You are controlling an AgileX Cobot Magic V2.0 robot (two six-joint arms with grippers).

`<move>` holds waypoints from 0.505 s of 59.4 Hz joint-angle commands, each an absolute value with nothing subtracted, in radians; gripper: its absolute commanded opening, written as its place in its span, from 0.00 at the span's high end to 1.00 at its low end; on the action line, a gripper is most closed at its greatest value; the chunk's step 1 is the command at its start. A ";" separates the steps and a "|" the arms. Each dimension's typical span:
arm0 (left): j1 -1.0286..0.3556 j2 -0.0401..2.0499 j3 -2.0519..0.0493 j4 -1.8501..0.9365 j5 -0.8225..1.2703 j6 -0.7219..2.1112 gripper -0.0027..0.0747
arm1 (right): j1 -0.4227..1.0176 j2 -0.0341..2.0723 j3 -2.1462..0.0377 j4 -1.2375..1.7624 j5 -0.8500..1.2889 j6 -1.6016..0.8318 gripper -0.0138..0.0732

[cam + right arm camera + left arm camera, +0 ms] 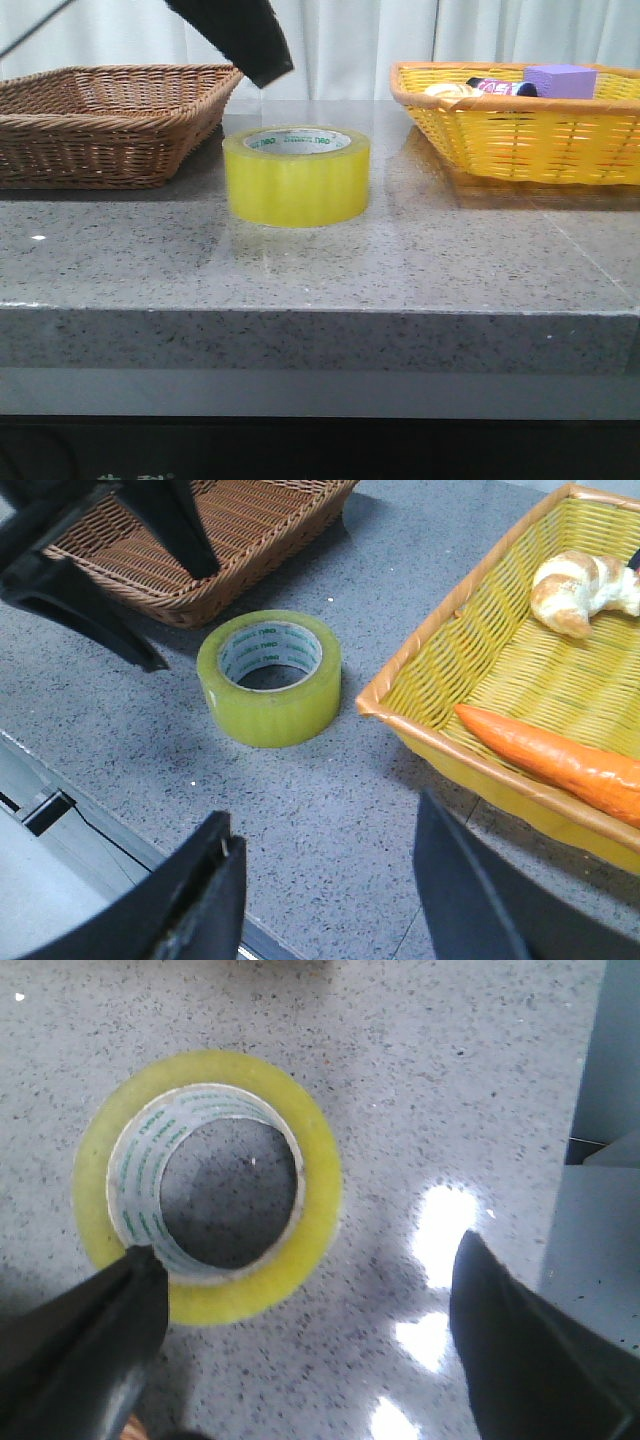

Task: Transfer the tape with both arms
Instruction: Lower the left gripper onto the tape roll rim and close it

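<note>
— Nearest the front camera, what did you have?

— Tape, standing flat on the grey table between the brown basket and the yellow basket, untouched.

— And the grippers?

— My left gripper hovered above it, fingers spread, gripping nothing. My right gripper hung back, only partly open and empty.

— Progress?

— I judged none: pickup, handover and placing all remained
</note>
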State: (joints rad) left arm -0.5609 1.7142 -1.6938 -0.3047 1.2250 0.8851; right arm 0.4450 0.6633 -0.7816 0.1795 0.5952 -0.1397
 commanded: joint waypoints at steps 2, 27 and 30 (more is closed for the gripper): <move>-0.580 1.730 -1.782 -0.342 1.226 0.888 0.23 | 0.441 0.660 -0.805 0.191 0.519 -0.148 0.37; -0.655 1.880 -1.846 -0.292 1.233 0.873 0.23 | 0.441 0.660 -0.805 0.191 0.519 -0.148 0.37; -0.655 1.894 -1.846 -0.290 1.227 0.873 0.23 | 0.441 0.660 -0.805 0.191 0.519 -0.148 0.37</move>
